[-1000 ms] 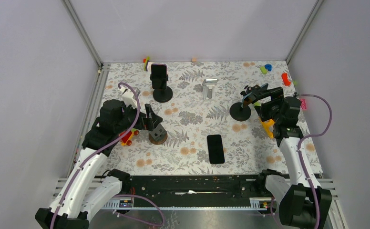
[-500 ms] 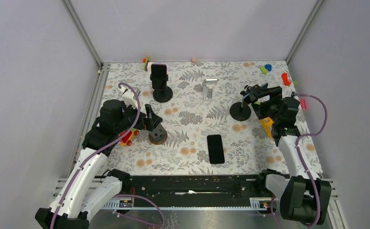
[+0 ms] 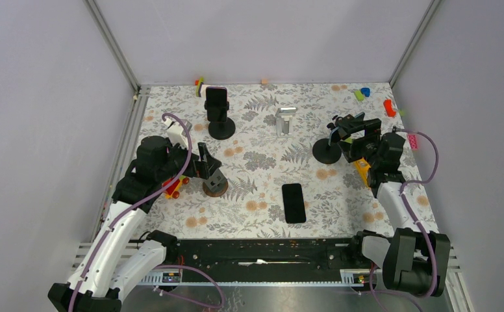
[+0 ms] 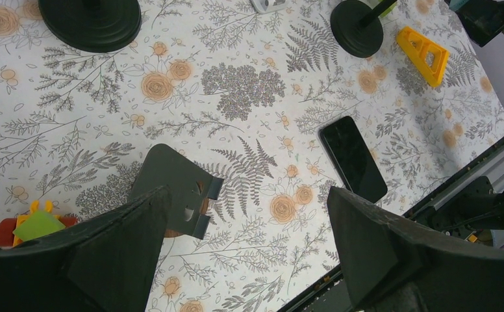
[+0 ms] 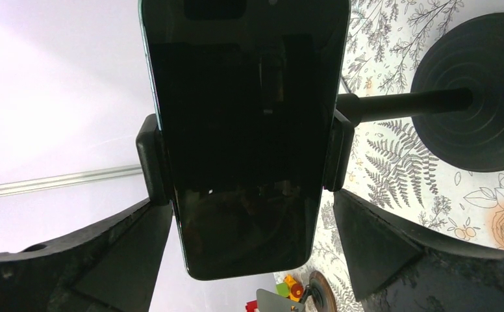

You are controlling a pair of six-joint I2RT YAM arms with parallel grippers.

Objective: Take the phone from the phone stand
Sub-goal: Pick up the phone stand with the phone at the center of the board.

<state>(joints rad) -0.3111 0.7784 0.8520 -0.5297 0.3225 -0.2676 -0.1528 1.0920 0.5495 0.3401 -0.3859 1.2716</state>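
A: Grip status?
B: My right gripper (image 5: pixel 246 240) is wide open, empty. The phone (image 5: pixel 246 117) sits between my fingers (image 5: pixel 100 260), clamped in the stand (image 5: pixel 470 123); I'm straddling it to pinch its edges. Left gripper (image 4: pixel 246 221) open, empty too.

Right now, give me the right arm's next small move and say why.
Probably close the right gripper on the phone. Its fingers flank the phone's free end beyond the stand's clamp, jaws open, and the clamp grips the phone's sides, so a firm hold should come before any pull.
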